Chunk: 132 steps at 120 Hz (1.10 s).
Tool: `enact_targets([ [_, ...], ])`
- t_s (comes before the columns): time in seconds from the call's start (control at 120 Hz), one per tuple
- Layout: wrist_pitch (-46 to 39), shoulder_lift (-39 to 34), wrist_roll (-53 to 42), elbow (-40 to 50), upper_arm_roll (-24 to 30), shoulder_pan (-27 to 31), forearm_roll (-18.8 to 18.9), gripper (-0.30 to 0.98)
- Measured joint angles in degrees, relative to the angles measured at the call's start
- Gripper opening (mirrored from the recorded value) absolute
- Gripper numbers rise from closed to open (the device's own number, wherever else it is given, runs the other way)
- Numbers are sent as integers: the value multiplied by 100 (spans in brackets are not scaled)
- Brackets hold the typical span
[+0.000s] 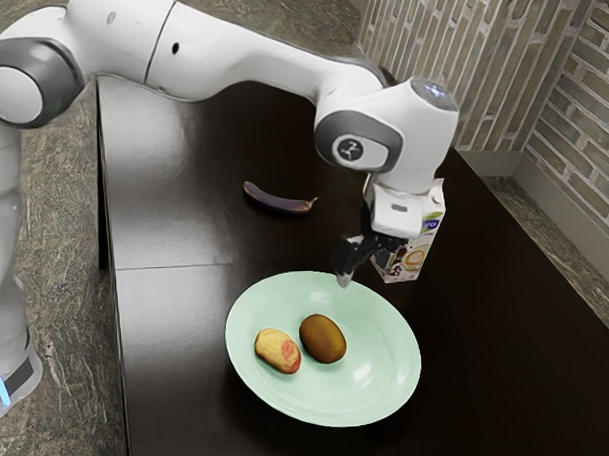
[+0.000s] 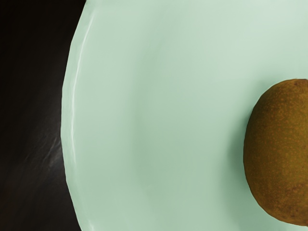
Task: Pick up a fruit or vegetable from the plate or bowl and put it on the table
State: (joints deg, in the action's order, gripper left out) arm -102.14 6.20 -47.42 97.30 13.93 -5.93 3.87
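The gripper (image 1: 344,278) hangs by the plate's (image 1: 382,386) rim, near the carton (image 1: 412,254); from here I can't tell how open it is or whether it's empty. The brown fruit (image 1: 322,338) lies on the plate beside the yellow-red one (image 1: 278,350). I'd centre over the brown one, then descend, lift above the rim and use the table's (image 1: 171,343) bare strip toward the exterior view's left edge
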Motion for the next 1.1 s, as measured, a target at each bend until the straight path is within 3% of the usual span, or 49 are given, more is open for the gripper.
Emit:
enact_targets([
  [0.383, -140, -788, -348, 1115, 20, -201, -466, 69],
  [1.1, -688, -484, -642, 1276, 172, -135, -647, 69],
])
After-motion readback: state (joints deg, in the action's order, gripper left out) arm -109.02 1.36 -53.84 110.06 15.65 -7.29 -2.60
